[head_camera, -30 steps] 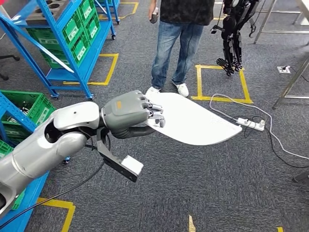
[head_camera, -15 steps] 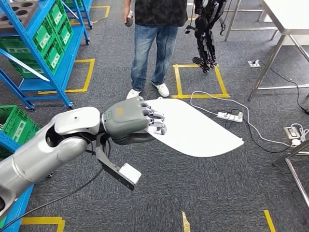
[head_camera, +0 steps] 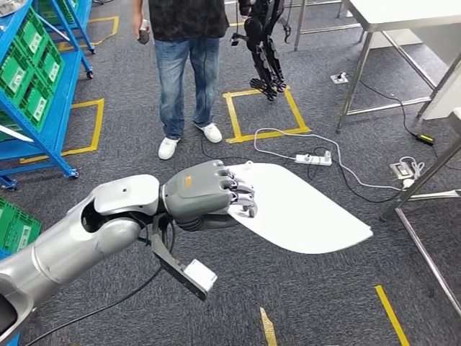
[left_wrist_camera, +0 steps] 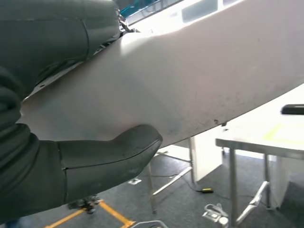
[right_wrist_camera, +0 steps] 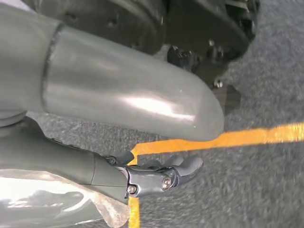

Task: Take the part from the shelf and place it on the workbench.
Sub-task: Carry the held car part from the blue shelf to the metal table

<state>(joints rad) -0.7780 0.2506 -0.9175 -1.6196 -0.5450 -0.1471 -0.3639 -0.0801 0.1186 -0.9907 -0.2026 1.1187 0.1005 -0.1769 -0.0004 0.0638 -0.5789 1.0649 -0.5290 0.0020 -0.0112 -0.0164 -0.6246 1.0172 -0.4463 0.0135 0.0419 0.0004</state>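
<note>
Even overhead light left the grey carpet floor (head_camera: 305, 288) nearly shadowless. The flat white curved panel (head_camera: 305, 213) was overexposed in head view; the right wrist view showed motion blur.

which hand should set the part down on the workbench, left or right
Left. The left hand already grips the white part by its near edge and holds it out ahead, towards the workbench. The right hand hangs low over the floor, fingers loosely extended, holding nothing.

head view looks down from high; wrist views sit close behind hands.
</note>
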